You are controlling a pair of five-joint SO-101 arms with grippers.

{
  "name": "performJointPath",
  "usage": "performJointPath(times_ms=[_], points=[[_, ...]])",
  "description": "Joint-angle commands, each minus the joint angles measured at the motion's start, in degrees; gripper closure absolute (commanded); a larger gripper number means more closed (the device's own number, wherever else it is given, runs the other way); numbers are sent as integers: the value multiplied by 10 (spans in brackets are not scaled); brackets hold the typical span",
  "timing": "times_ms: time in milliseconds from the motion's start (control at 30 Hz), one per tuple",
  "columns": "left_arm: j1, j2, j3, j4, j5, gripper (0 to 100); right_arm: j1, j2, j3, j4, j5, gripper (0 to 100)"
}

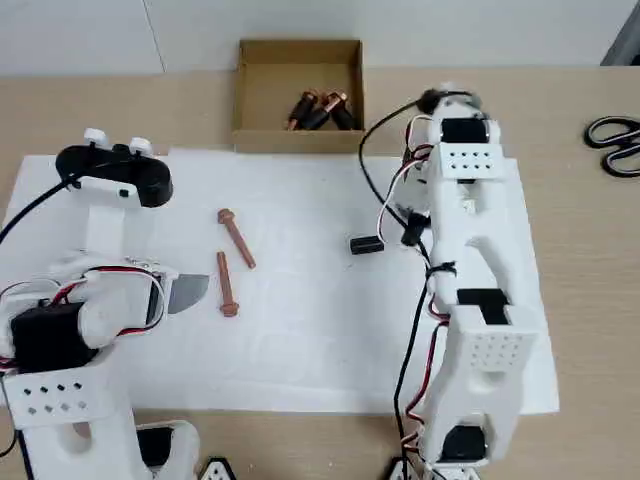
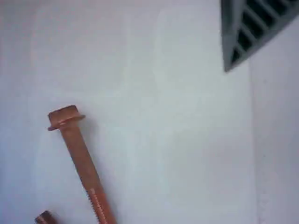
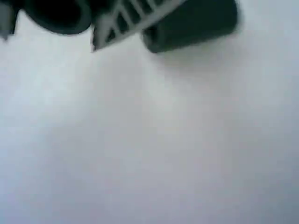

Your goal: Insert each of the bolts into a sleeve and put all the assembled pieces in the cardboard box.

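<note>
Lying loose on the white sheet (image 1: 300, 350): one bolt (image 1: 237, 238) and a second bolt (image 1: 226, 284), near the left gripper (image 1: 185, 292). Black sleeve (image 1: 366, 243) sits just beside the right gripper (image 1: 405, 225). Assembled pieces (image 1: 320, 110) are in the cardboard box (image 1: 252, 95). Can't tell if either gripper's open or closed.

Coppery metal bolts (image 1: 238, 240), matt black sleeve (image 1: 366, 244), brown cardboard box (image 1: 265, 95)

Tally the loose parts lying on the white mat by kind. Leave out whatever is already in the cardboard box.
Bolts: 2, the upper bolt and the lower bolt
Sleeves: 1, the black sleeve
Total: 3
</note>
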Motion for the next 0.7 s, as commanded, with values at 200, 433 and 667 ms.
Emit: performJointPath(times_ms=[200, 433, 667], points=[[-1, -9, -1, -9, -4, 665, 3, 38, -6, 9, 163, 962], [-1, -9, -1, -9, -4, 665, 2, 35, -6, 53, 185, 812], [-1, -9, -1, -9, -4, 665, 0, 38, -4, 65, 183, 812]])
